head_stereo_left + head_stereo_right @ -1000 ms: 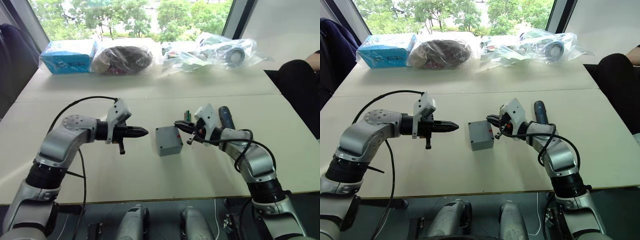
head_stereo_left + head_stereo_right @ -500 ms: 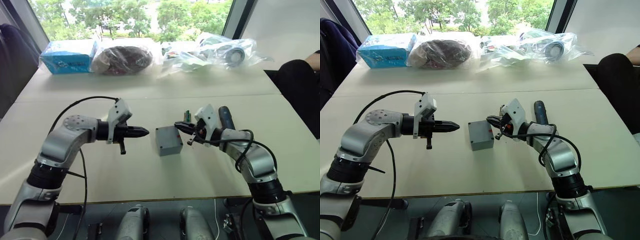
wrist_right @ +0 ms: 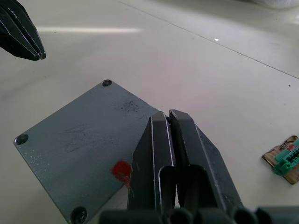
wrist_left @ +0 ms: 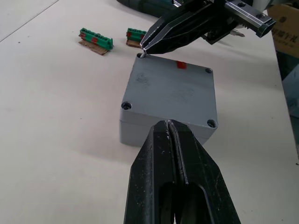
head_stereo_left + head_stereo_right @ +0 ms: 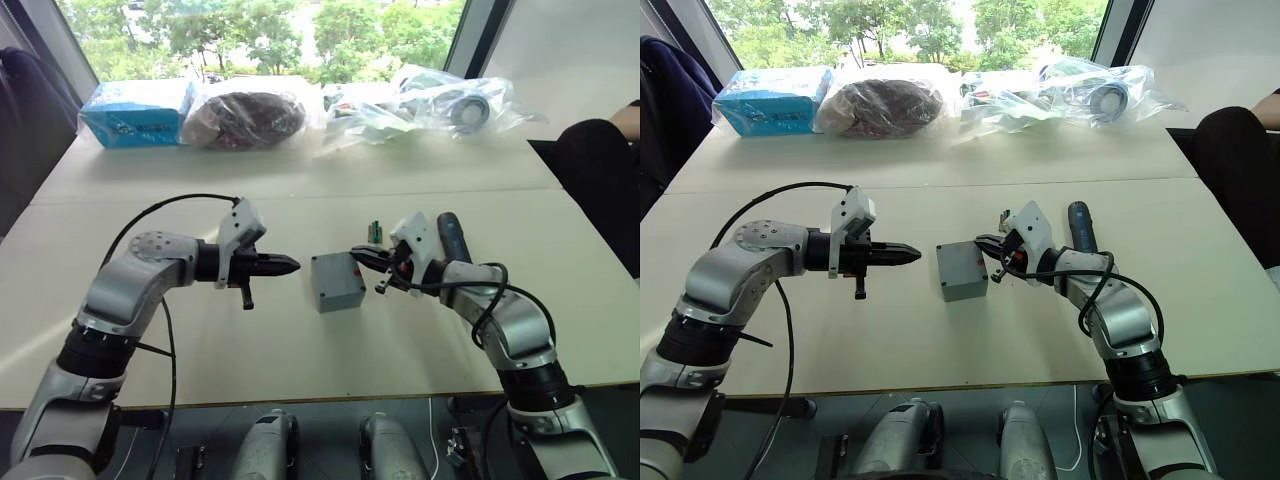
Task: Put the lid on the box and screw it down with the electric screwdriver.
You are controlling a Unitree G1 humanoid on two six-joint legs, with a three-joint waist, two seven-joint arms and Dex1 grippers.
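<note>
The box (image 5: 337, 282) sits on the pale bench (image 5: 300, 340) with the lid (image 4: 173, 94) already seated on top, midway between the two tools. From the head camera, the left arm reaches in bent at the elbow, forearm level, its left tool (image 5: 289, 264) pointing sideways at the box's near wall, well short of touching, fingers pressed together and empty. The right arm mirrors it, elbow bent, the right tool (image 5: 358, 252) levelled at the box's opposite upper edge and just beside it, fingers closed on a small screw. Behind the right tool lies the electric screwdriver (image 5: 452, 236), flat on the bench, and just beyond the tool tip a small green part (image 5: 375, 231). A blue carton (image 5: 137, 112) and clear plastic bags (image 5: 420, 100) line the far edge; no writing on them is legible. In the left wrist view, the closed left fingers (image 4: 159, 163) aim at the lid, which carries a red mark (image 4: 181, 65) and recessed corner screw holes; the right tool's tip hovers at the far corner, two green parts beyond it. In the right wrist view, the shut right fingers (image 3: 187, 154) hang over the lid's edge near the red mark, the left tool's tip across from them.
</note>
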